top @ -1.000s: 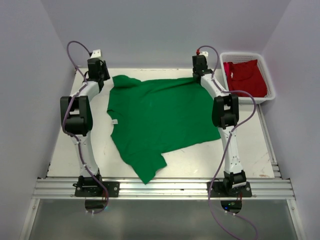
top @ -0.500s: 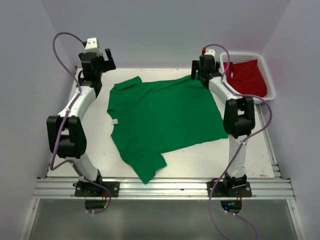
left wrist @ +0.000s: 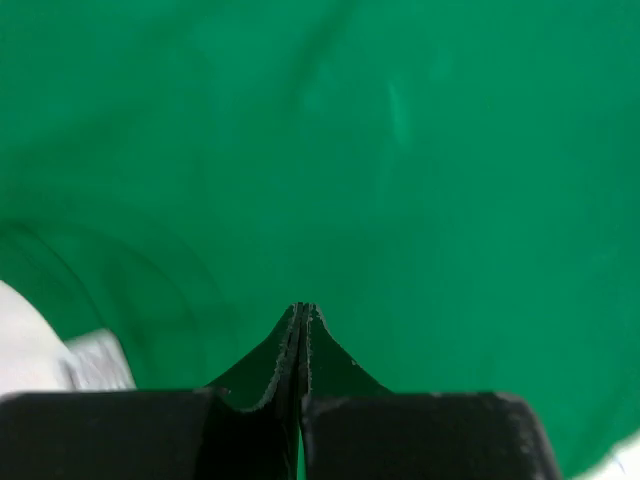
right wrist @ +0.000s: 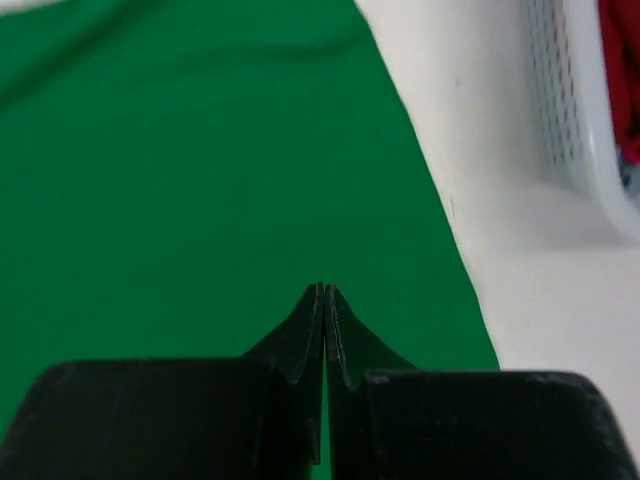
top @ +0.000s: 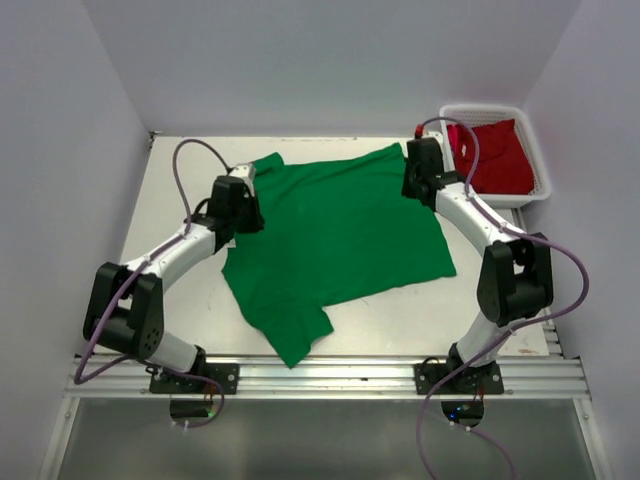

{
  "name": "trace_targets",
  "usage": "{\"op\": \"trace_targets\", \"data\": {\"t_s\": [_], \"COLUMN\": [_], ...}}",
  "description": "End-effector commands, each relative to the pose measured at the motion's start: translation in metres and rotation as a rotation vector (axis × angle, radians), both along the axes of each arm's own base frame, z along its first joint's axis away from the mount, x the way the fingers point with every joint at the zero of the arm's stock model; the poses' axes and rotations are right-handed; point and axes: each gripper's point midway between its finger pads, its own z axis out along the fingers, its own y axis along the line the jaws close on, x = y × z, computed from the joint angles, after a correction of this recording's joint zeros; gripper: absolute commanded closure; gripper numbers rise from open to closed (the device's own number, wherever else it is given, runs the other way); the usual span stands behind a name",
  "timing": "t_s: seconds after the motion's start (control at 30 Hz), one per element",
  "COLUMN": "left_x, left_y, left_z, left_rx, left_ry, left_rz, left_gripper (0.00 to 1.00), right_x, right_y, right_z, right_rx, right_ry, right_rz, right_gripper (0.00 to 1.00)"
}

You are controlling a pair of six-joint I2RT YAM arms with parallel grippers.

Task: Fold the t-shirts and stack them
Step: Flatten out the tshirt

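Green t-shirt (top: 340, 235) flat, tag (left wrist: 98, 362) blurred, red t-shirt (top: 495, 155) in basket (top: 490, 107)

Item 1: green t-shirt (left wrist: 400, 150). It fills most of my left wrist view, so I get only part of its outline.

Item 2: pale patch (left wrist: 95, 362) at the green t-shirt's lower-left border. Blurred; I cannot identify it.

Item 3: red t-shirt (right wrist: 625, 70) and basket (right wrist: 570, 100), beyond the green t-shirt's right hem. Blurred and cut off by the right wrist view's edge.

Item 4: left pincer (left wrist: 303, 310) and right pincer (right wrist: 324, 290). From above, their own wrists hide the tips over the green t-shirt, and I cannot tell whether they touch the cloth.

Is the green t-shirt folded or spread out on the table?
Mostly spread out. The green t-shirt lies flat across the table, only the near sleeve out, the far side folded in.
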Motion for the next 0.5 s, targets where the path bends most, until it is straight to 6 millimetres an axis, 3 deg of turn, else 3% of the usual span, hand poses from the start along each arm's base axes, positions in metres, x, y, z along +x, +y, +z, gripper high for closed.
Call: {"op": "trace_targets", "data": {"t_s": [0.0,0.03,0.07,0.1,0.17,0.33,0.43,0.47], "left_x": [-0.058,-0.07,-0.079,-0.103,-0.124,-0.185,-0.221,-0.231], "left_y": [-0.038,-0.045,-0.046,-0.055,-0.06,-0.079,-0.093,-0.096], "left_z": [0.019,0.019,0.017,0.015,0.013,0.005,-0.008,-0.012], "left_rx": [-0.081,-0.077,-0.052,-0.038,-0.038,-0.083,-0.075,-0.064], "left_ry": [0.08,0.103,0.123,0.178,0.221,0.338,0.421,0.445], "left_rz": [-0.083,-0.101,-0.094,-0.114,-0.131,-0.153,-0.186,-0.197], "left_gripper": [1.0,1.0,1.0,1.0,1.0,1.0,0.87,0.78], "right_x": [-0.057,-0.065,-0.079,-0.086,-0.101,-0.127,-0.142,-0.149], "right_y": [-0.018,-0.019,-0.022,-0.026,-0.032,-0.04,-0.042,-0.045], "right_z": [-0.017,-0.011,-0.021,-0.022,-0.024,-0.025,-0.026,-0.029], "right_rx": [-0.021,-0.012,-0.02,-0.025,-0.035,-0.038,-0.02,-0.028], "right_ry": [0.155,0.144,0.173,0.181,0.187,0.223,0.238,0.246], "right_rz": [-0.078,-0.079,-0.084,-0.094,-0.106,-0.133,-0.142,-0.148], "right_gripper": [1.0,1.0,1.0,1.0,1.0,1.0,0.79,0.62]}}
